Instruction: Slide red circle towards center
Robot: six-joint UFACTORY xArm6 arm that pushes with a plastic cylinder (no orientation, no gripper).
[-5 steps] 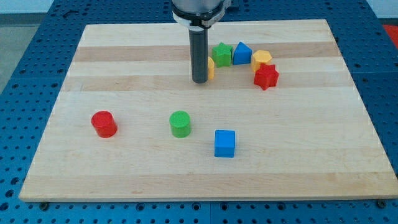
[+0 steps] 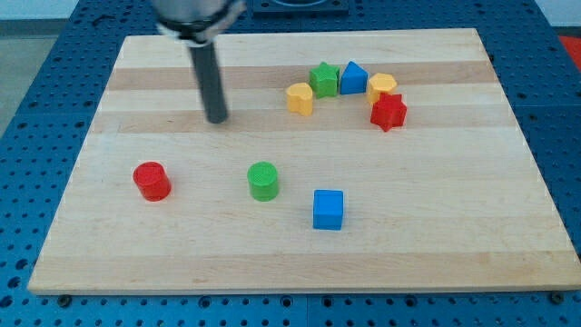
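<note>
Since the wooden desk (image 2: 508, 227) is broad and mostly bare around its middle, there is room for a push. The arm carries no claw, so nothing opens or closes; my tip (image 2: 217, 120) sits apart from every block. The red circle (image 2: 152, 181) lies at about seven o'clock from my tip, near the view's left edge, with the green circle (image 2: 263, 181) at its three o'clock.

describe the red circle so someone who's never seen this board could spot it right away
Start at the wooden board and go to its left side in the view, about halfway down. The red circle stands there alone, left of the green circle and below-left of my tip, which is apart from it. The only other red block is a red star in the cluster at upper right.
</note>
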